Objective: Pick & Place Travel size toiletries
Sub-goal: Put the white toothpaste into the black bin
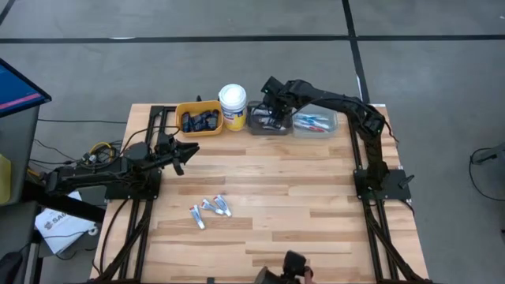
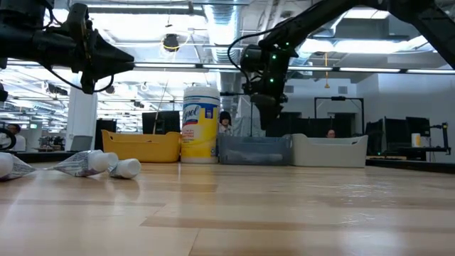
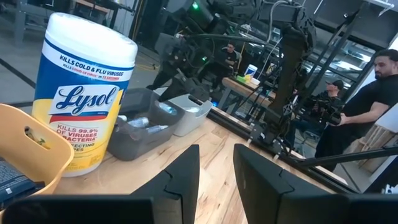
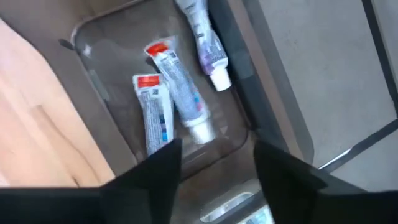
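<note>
Three small white tubes with red-blue marks (image 1: pixel 210 209) lie flat on the wood near the table's middle, also low at the left in the low view (image 2: pixel 92 163). Three more white tubes (image 4: pixel 174 99) lie on the floor of the dark grey bin (image 1: pixel 268 120). My right gripper (image 4: pixel 214 165) hangs open and empty just above that bin (image 2: pixel 266 96). Dark navy mini tubes (image 1: pixel 199 121) fill the yellow bin, and toothbrushes (image 1: pixel 314 121) lie in the pale bin. My left gripper (image 1: pixel 186 150) waits open above the table's left side (image 3: pixel 216 171), touching nothing.
The bins stand in a row along the far edge: the yellow bin (image 1: pixel 197 106), a white-lidded yellow wipes tub (image 1: pixel 233 105), the dark bin and the pale bin (image 1: pixel 331 126). Bare wood (image 1: pixel 300 205) stretches across the middle and near side. People show in the room behind (image 3: pixel 373 93).
</note>
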